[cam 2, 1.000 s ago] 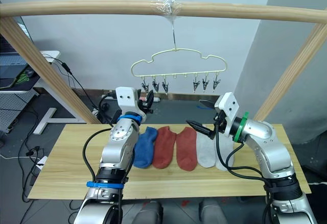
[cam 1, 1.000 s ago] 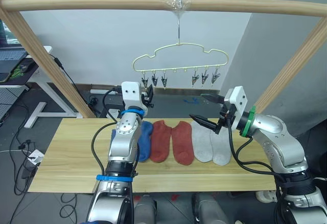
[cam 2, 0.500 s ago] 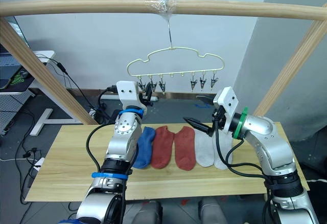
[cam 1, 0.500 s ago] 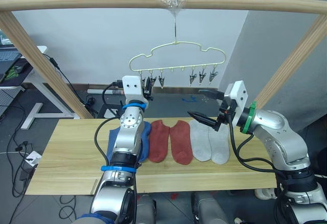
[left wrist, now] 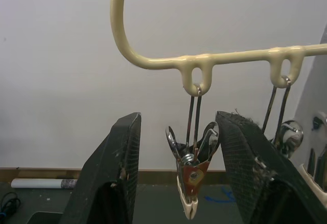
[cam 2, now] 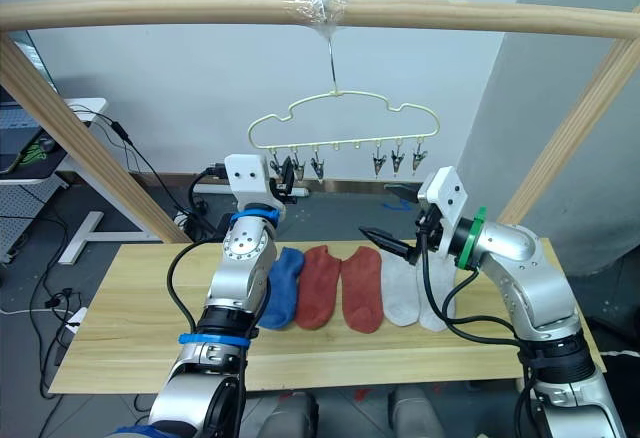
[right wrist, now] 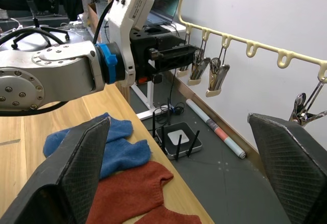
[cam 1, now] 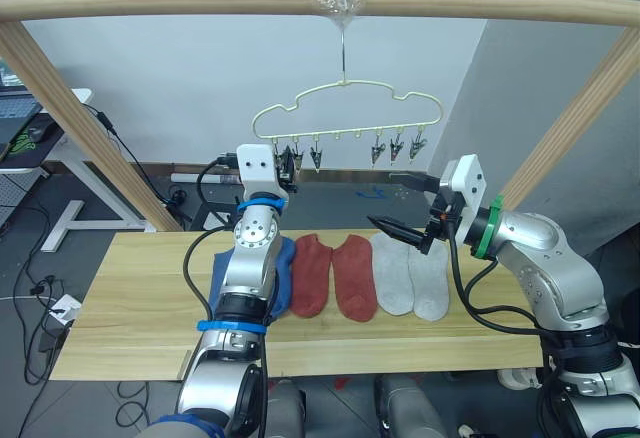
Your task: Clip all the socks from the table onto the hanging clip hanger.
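Left eye view: worktop carries the socks in a row, blue, rust-red, grey. Above it the hanger hangs from a pole. Left claw, raised, brackets the end clip, fingers apart. Right claw hovers over the grey socks, spread wide

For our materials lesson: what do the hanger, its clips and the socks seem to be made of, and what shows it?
Hanger: probably wire under a pale-yellow glossy coating; it is thin, smooth and rounded at the loops.
Clips: shiny bare metal with wire links; the tips look capped in pale plastic.
Socks: soft knit fabric, matte and slightly fuzzy, lying limp on the table.
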`<state>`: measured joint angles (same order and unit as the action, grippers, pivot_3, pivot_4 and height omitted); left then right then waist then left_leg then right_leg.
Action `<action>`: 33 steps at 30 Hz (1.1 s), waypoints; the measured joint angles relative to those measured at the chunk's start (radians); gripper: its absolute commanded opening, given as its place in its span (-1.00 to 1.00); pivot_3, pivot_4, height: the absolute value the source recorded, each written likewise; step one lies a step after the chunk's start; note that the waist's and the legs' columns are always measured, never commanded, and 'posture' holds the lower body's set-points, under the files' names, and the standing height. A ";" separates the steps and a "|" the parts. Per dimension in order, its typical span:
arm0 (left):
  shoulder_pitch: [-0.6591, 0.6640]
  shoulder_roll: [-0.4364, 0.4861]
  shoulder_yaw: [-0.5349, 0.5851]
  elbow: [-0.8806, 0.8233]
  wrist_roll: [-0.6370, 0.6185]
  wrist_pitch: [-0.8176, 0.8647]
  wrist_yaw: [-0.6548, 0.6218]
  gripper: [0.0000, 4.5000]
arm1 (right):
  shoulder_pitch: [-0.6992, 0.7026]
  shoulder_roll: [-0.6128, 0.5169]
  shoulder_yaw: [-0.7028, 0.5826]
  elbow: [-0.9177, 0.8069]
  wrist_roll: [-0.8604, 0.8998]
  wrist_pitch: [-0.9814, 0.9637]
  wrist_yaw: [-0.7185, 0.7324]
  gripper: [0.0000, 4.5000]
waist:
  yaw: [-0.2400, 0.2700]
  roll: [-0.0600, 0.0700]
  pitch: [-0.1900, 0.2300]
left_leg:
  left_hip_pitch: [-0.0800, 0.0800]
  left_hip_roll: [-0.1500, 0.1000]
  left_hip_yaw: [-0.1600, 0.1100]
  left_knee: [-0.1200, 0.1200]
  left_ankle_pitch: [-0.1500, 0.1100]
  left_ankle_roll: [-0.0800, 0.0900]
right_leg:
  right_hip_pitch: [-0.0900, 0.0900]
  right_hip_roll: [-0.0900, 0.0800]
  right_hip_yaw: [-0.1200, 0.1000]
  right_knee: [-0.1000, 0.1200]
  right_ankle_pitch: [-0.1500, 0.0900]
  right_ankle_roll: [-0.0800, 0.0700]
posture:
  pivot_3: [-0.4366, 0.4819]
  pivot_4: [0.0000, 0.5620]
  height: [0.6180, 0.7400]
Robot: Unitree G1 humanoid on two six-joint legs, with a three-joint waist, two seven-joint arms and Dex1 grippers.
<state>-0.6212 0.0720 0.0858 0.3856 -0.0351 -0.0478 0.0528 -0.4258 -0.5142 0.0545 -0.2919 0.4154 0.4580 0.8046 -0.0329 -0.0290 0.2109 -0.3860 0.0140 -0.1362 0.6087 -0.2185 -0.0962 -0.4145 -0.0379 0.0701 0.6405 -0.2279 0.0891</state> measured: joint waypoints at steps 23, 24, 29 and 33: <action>-0.014 -0.003 -0.001 0.015 -0.010 -0.021 -0.010 -1.00 | -0.014 -0.006 0.000 0.002 0.000 0.000 -0.001 1.00 | 0.000 0.000 0.000 | -0.006 0.000 0.000 0.000 0.000 0.000 | -0.006 0.000 0.000 0.001 0.000 0.000 | -0.11 -0.31 1.00; -0.014 -0.004 -0.001 0.015 -0.010 -0.021 -0.012 -1.00 | -0.014 -0.006 0.000 0.002 0.000 0.000 -0.002 1.00 | 0.000 0.000 0.000 | -0.006 0.000 0.000 0.000 0.000 0.000 | -0.006 0.000 0.000 0.001 0.000 0.000 | -0.11 -0.31 1.00; -0.014 -0.003 0.000 0.015 -0.011 -0.021 -0.020 -1.00 | -0.014 -0.005 0.000 0.002 0.001 0.000 -0.005 1.00 | 0.000 0.000 0.000 | -0.006 0.000 0.000 0.000 0.000 0.000 | -0.006 0.000 0.000 0.001 0.000 0.000 | -0.09 -0.31 1.00; -0.012 0.014 -0.001 0.001 -0.025 0.010 -0.058 -1.00 | -0.007 -0.001 0.000 0.001 -0.003 0.001 -0.029 1.00 | 0.000 0.000 0.000 | -0.006 0.000 0.000 0.000 0.000 0.000 | -0.006 0.000 0.000 0.001 0.000 0.000 | -0.05 -0.33 1.00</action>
<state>-0.6334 0.0858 0.0847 0.3862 -0.0601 -0.0380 -0.0048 -0.4331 -0.5154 0.0540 -0.2910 0.4124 0.4593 0.7759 -0.0330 -0.0289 0.2109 -0.3922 0.0140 -0.1362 0.6089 -0.2184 -0.0963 -0.4205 -0.0378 0.0701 0.6414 -0.2277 0.0895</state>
